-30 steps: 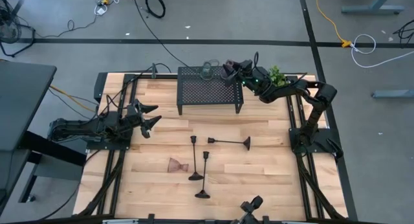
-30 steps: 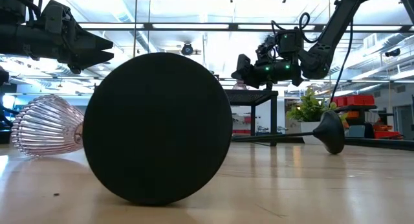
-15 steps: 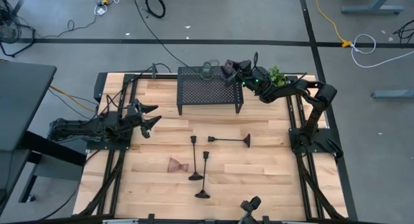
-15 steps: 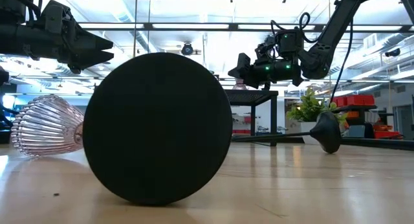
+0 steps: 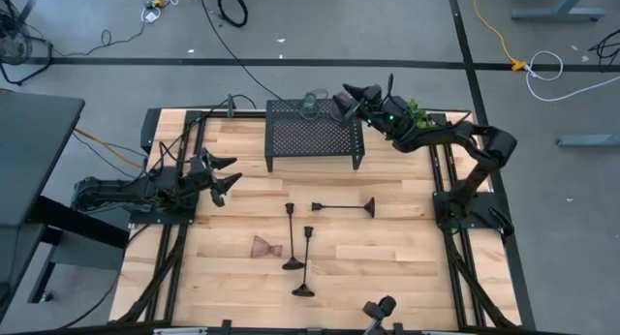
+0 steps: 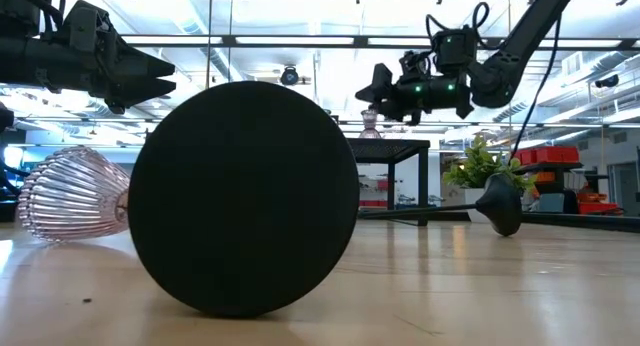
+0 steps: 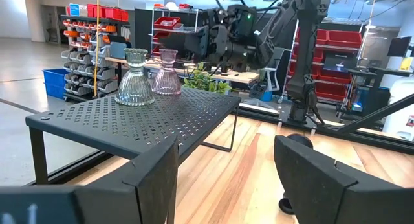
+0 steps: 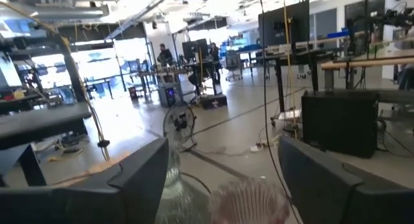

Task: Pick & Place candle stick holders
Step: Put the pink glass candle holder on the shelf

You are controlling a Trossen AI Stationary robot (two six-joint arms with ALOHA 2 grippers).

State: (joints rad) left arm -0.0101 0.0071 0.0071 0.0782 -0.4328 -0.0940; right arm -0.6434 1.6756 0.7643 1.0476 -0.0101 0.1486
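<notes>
Two glass holders stand upright on the black mesh rack: a greenish one and a pinkish one. My right gripper hovers open just above the pinkish one, touching nothing. A third pinkish glass holder lies on its side on the table. Three black stem holders lie on the table: one across the middle and two with their round bases toward the near edge. My left gripper waits open at the table's left.
A small green plant stands at the far right beside the rack, under the right arm. In the low view one stem holder's round base fills the foreground. Bare wood lies between the rack and the lying holders.
My right gripper has risen from beside the pinkish holder on the rack and drawn a little toward the table's right and far edges. The holder stays standing on the rack and now shows clear below the gripper in the low view.
</notes>
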